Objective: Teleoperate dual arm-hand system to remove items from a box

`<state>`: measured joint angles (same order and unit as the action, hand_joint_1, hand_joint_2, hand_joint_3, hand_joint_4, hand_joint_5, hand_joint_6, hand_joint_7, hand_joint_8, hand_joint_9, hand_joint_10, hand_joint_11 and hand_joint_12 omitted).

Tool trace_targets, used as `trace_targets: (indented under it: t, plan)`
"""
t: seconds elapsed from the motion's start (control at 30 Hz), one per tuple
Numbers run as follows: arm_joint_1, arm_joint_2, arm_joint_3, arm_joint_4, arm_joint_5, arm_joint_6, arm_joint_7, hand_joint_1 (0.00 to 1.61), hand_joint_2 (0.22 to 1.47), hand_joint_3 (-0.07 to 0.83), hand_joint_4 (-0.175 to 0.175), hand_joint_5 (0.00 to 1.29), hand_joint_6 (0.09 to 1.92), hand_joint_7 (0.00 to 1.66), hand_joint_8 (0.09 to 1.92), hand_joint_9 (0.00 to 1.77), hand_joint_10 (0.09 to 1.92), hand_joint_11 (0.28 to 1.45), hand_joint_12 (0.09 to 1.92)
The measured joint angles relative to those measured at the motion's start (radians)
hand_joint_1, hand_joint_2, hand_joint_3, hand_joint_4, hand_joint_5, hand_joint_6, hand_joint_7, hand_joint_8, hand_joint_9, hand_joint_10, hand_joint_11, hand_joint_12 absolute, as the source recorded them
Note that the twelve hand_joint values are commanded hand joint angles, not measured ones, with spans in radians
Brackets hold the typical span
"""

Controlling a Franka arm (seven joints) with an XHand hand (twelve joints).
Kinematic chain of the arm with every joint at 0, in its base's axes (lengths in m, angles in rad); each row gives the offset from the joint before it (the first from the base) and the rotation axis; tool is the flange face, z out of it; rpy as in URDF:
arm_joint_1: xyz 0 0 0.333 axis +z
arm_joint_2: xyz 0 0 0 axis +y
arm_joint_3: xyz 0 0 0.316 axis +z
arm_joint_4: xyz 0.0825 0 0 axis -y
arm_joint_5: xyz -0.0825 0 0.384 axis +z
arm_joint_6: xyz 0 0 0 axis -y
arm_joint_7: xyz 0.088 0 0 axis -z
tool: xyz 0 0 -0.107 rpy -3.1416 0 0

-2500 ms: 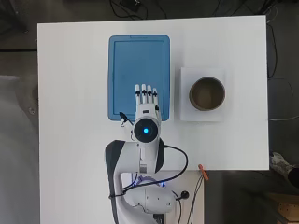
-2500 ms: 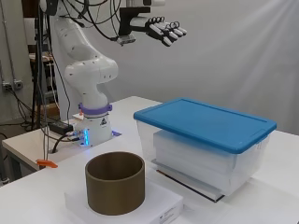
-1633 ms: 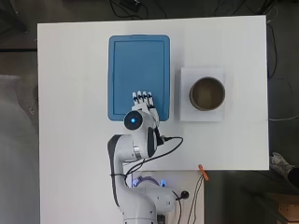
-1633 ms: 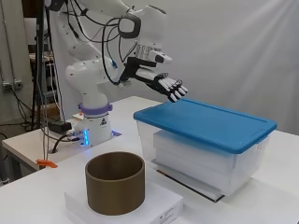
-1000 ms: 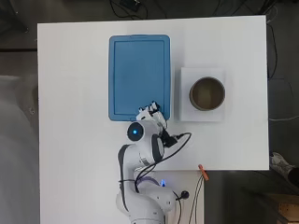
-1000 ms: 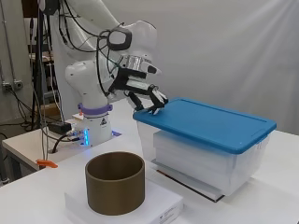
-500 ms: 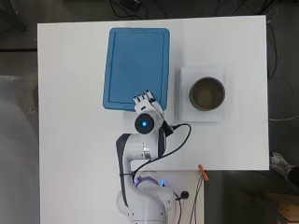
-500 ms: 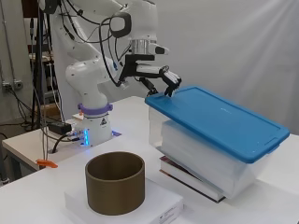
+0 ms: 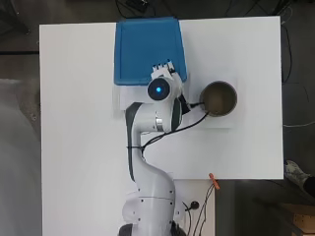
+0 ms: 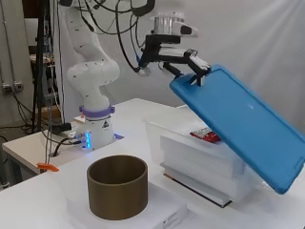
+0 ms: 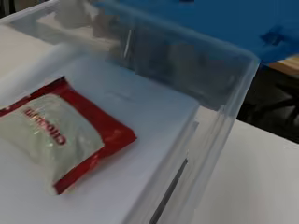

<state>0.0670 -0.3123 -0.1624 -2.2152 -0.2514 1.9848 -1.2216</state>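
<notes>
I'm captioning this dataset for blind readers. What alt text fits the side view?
A white robot arm's hand grips the near edge of a blue lid and tilts it up off a clear plastic box, showing a red packet inside. In front, a brown cylindrical container stands on a flat white box on the white table.

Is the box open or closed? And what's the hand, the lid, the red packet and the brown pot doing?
Box: open, lid raised.
Blue lid: tilted, one edge lifted, the far edge low.
Hand: fingers curled on the lid's raised edge.
Red packet: lying flat inside the box.
Brown pot: upright on a white block.
</notes>
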Motion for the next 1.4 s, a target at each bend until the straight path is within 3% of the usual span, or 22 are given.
trace_targets:
  t: [0.1,0.13,0.17,0.2,0.23,0.3,0.33,0.43,0.73,0.93,1.17,1.2,1.23,1.27,1.3,1.33,1.37,1.4]
  plan:
    - [-0.009,0.165,-0.001,0.182,-0.007,0.009,-0.008,1.25,1.32,0.000,-0.064,0.51,1.54,0.59,1.62,0.72,1.62,0.59,0.95]
    - [-0.012,0.219,0.000,0.242,-0.006,0.007,-0.015,1.20,1.32,-0.001,-0.064,0.51,1.52,0.62,1.63,0.71,1.53,0.58,0.94]
    - [-0.014,0.266,0.001,0.295,-0.007,0.004,-0.021,0.94,1.24,-0.011,-0.037,0.44,1.10,0.58,1.18,0.67,1.10,0.55,0.68]
    - [-0.009,0.290,-0.006,0.327,-0.017,-0.005,-0.015,0.73,1.16,-0.013,-0.029,0.31,0.66,0.44,0.71,0.55,0.67,0.50,0.42]
    - [0.004,0.294,-0.018,0.339,-0.029,-0.013,-0.005,0.47,1.01,-0.022,-0.037,0.18,0.35,0.26,0.38,0.40,0.36,0.45,0.23]
    - [0.031,0.283,-0.040,0.348,-0.030,-0.038,-0.001,0.15,0.81,-0.017,-0.025,0.04,0.09,0.07,0.09,0.22,0.09,0.42,0.09]
    - [0.034,0.280,-0.039,0.355,-0.017,-0.052,-0.003,0.11,0.78,-0.011,-0.012,0.02,0.09,0.03,0.09,0.20,0.09,0.42,0.09]
    - [0.030,0.267,-0.025,0.368,0.039,-0.070,0.008,0.19,0.80,0.006,0.014,0.02,0.09,0.08,0.09,0.24,0.09,0.43,0.09]
    - [0.029,0.282,0.013,0.107,0.127,-0.086,-0.081,0.23,0.83,-0.002,-0.011,0.09,0.09,0.23,0.09,0.36,0.09,0.43,0.09]
    - [0.205,0.313,-0.045,0.143,0.074,-0.112,-0.046,0.24,0.82,-0.004,-0.004,0.08,0.09,0.22,0.09,0.32,0.09,0.42,0.09]
    - [0.176,0.480,-0.058,0.219,0.063,-0.090,-0.049,0.24,0.83,-0.001,-0.004,0.08,0.09,0.23,0.09,0.33,0.09,0.43,0.09]
    - [0.174,0.480,-0.060,0.226,0.058,-0.085,-0.045,0.58,0.95,0.006,0.011,0.37,0.38,0.45,0.46,0.54,0.32,0.55,0.21]
    - [0.173,0.478,-0.061,0.230,0.050,-0.081,-0.036,0.84,1.07,0.008,-0.001,0.56,0.75,0.60,0.92,0.71,0.83,0.61,0.65]
    - [0.171,0.479,-0.065,0.231,0.050,-0.082,-0.030,0.78,1.07,-0.006,-0.012,0.51,0.63,0.56,0.78,0.70,0.75,0.59,0.63]
    - [0.164,0.483,-0.074,0.237,0.065,-0.101,-0.032,0.63,0.93,-0.026,-0.012,0.32,0.39,0.35,0.48,0.49,0.50,0.52,0.43]
    - [0.159,0.492,-0.076,0.254,0.087,-0.132,-0.041,0.75,0.99,-0.009,0.005,0.42,0.26,0.47,0.29,0.60,0.32,0.58,0.30]
    - [0.158,0.507,-0.074,0.283,0.103,-0.166,-0.044,0.98,1.07,-0.003,-0.039,0.56,0.52,0.59,0.64,0.75,0.67,0.63,0.54]
    - [0.156,0.516,-0.073,0.310,0.107,-0.188,-0.036,0.82,0.97,-0.028,-0.031,0.42,0.45,0.45,0.57,0.61,0.61,0.58,0.47]
